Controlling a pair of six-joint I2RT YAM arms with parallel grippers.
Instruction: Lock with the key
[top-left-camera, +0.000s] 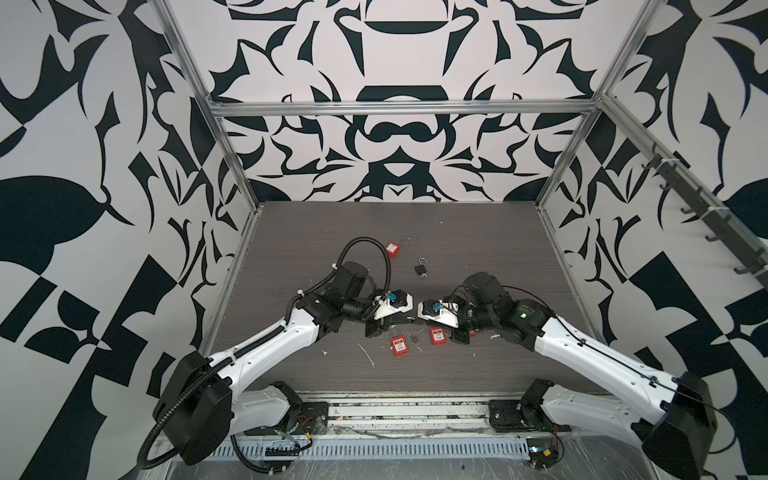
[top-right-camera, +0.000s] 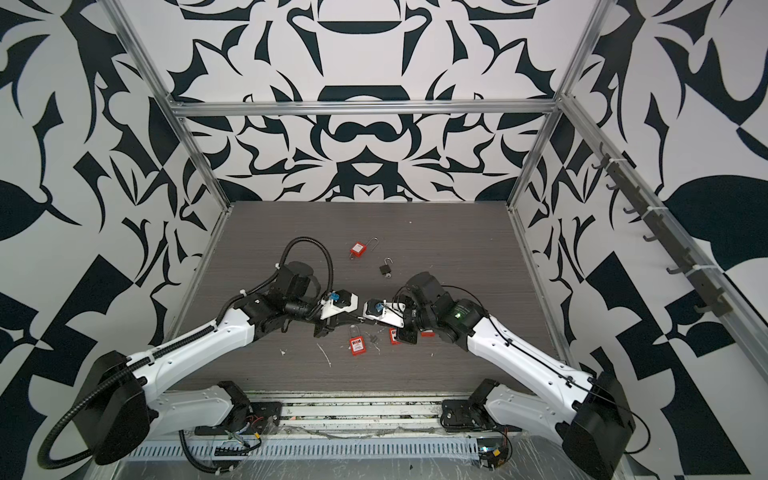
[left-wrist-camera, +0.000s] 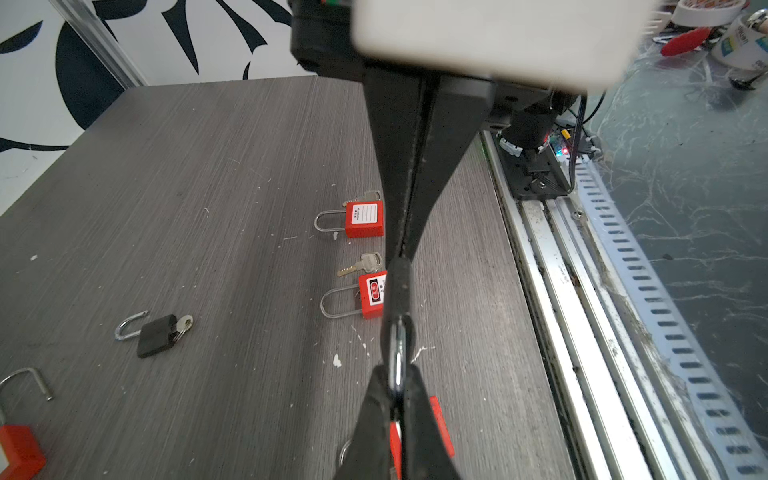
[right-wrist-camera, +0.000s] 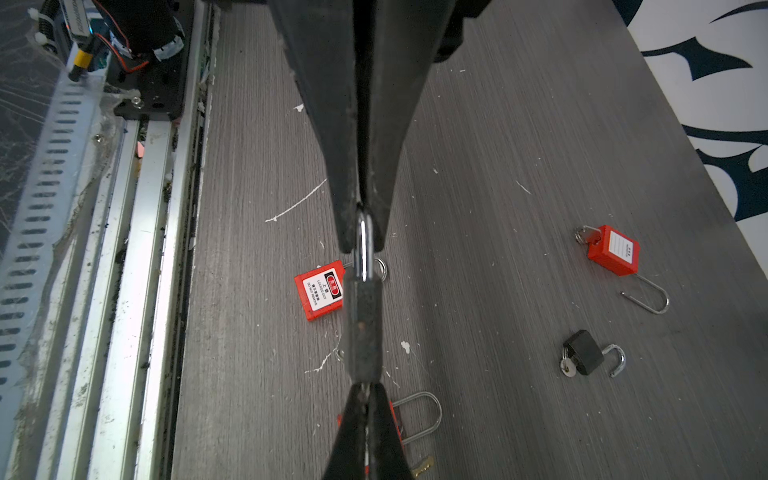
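Note:
A small black padlock (left-wrist-camera: 398, 286) (right-wrist-camera: 362, 324) hangs in the air between my two grippers, above the table's front middle. My left gripper (left-wrist-camera: 397, 386) is shut on its silver shackle (right-wrist-camera: 364, 245). My right gripper (right-wrist-camera: 365, 390) is shut at the body's opposite end, where only a sliver of the key's metal shows between the tips. In both top views the two grippers meet tip to tip (top-left-camera: 412, 319) (top-right-camera: 358, 319), and the lock is mostly hidden by them.
On the grey table (top-left-camera: 478, 257) lie a red padlock (top-left-camera: 398, 345), a second red padlock (top-left-camera: 437, 336) and a loose key (top-left-camera: 414, 338) just under the grippers. Farther back lie an open red padlock (top-left-camera: 392, 248) and a black padlock with its key (top-left-camera: 420, 269). A metal rail (top-left-camera: 407, 411) borders the front.

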